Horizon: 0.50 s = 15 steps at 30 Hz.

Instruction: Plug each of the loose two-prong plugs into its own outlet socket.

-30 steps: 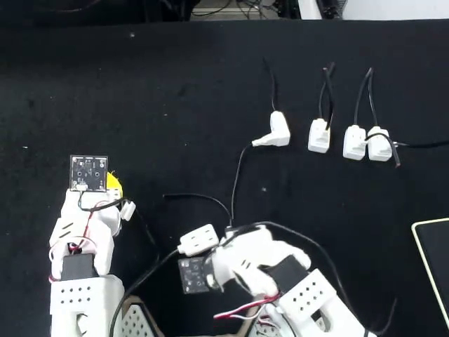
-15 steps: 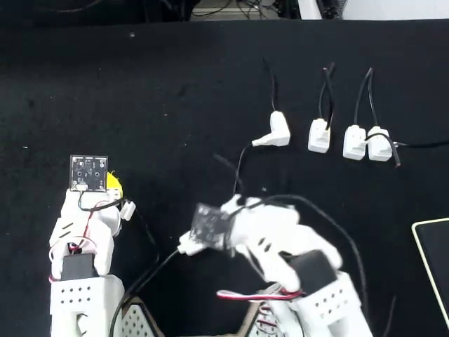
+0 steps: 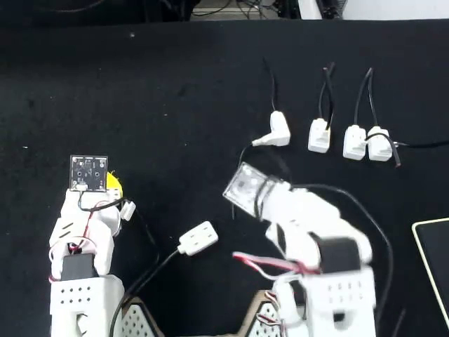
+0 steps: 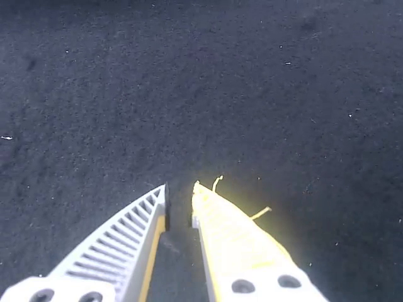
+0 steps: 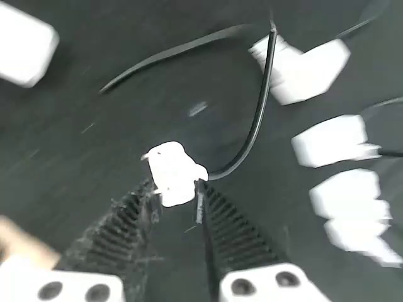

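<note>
— Since a second ago the right arm (image 3: 309,225) has swung off the white socket block (image 3: 198,239) towards one o'clock; the left arm (image 3: 83,232) has stayed parked at eight o'clock of the black table (image 3: 140,84).
— Why that way?
— From above, the row of white connectors (image 3: 354,142) lies at one to two o'clock of its wrist; I judge it is carrying its load there; the block sits at about seven o'clock, well apart.
— Left wrist camera?
— The left gripper (image 4: 180,192) hangs over the table, jaws drawn to a slit, empty; idle, I'd guess, to keep clear.
— Right wrist?
— The right gripper (image 5: 174,187) pinches the plug (image 5: 173,170) by its body, black cord (image 5: 258,107) looping away; presumably so the prongs stay free, though they're hidden.
</note>
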### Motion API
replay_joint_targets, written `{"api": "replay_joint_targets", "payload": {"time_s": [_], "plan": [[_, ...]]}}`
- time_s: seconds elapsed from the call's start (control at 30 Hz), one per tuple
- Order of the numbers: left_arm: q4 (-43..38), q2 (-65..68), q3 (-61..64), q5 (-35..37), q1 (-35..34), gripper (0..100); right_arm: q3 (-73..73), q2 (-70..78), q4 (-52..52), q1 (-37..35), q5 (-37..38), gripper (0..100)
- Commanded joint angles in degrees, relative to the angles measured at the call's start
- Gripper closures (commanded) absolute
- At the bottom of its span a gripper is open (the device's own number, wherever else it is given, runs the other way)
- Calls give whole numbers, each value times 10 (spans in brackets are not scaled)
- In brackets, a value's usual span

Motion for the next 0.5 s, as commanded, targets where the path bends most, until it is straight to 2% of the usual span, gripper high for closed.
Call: {"api": "replay_joint_targets", "payload": {"time_s": [0.0,0.2,0.3,0.47], "plan": [[-10,-6,-40,6,0,920,-65,186,35,9,-1,988],[-10,-6,-40,6,0,920,-139,383,26,-1,-22,988],[-10,-6,-41,6,0,920,-118,422,-41,-43,-25,988],[-10,-6,-42,6,-2,920,-7,424,-220,-142,-32,988]]}}
